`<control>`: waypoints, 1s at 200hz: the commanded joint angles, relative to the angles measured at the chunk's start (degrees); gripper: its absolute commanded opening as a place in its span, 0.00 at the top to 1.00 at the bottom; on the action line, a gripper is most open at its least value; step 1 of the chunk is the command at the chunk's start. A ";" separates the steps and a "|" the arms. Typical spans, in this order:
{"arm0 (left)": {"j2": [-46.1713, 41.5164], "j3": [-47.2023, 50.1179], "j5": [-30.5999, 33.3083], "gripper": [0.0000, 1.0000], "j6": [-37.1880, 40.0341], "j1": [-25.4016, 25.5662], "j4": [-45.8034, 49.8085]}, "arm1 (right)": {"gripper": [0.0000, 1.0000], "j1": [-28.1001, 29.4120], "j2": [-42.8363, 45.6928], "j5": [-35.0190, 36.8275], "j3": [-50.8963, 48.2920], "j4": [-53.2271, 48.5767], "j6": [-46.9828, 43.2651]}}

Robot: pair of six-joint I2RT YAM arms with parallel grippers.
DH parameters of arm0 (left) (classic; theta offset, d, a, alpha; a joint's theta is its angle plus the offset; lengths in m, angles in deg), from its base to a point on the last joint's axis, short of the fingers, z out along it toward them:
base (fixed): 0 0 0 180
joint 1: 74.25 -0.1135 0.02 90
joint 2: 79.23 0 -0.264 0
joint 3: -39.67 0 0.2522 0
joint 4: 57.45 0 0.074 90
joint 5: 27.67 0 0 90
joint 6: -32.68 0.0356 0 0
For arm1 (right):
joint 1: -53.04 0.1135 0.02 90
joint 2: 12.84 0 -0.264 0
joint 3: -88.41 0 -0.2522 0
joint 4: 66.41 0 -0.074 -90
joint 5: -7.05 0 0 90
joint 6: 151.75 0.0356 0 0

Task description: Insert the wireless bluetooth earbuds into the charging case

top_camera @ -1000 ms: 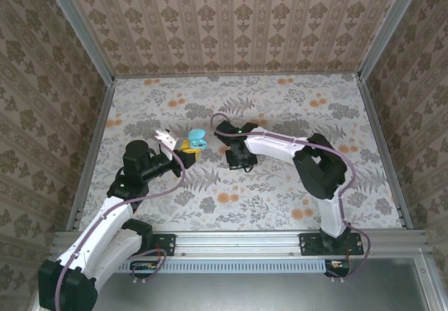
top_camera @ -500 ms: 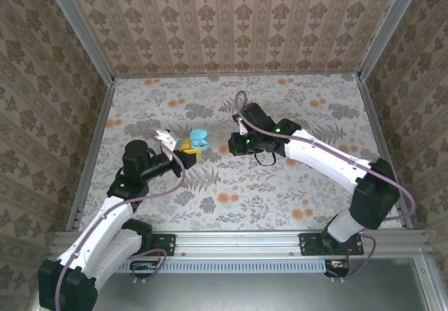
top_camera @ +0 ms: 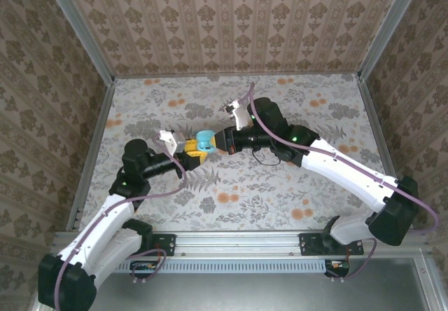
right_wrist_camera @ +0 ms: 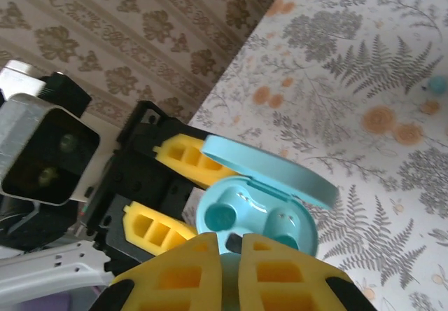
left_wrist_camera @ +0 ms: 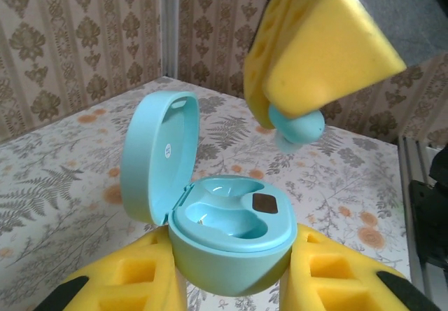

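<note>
Floral-patterned table (top_camera: 154,94): left gripper (top_camera: 190,153) is clamping the open case (left_wrist_camera: 224,234) by its base, lid tilting back, while right gripper (right_wrist_camera: 231,262) is pinching an earbud (left_wrist_camera: 297,125) just above the case's wells, apart from them.
</note>
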 commanded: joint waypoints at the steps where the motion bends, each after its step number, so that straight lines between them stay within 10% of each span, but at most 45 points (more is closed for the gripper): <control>1: 0.03 -1.15 -3.17 0.76 -0.38 0.53 -3.28 | 0.90 0.34 0.76 -2.46 -0.76 2.78 -0.72; 200: -1.29 -1.22 -4.22 0.76 -1.28 1.90 -6.24 | 0.89 0.63 0.62 -2.82 -3.65 4.12 1.18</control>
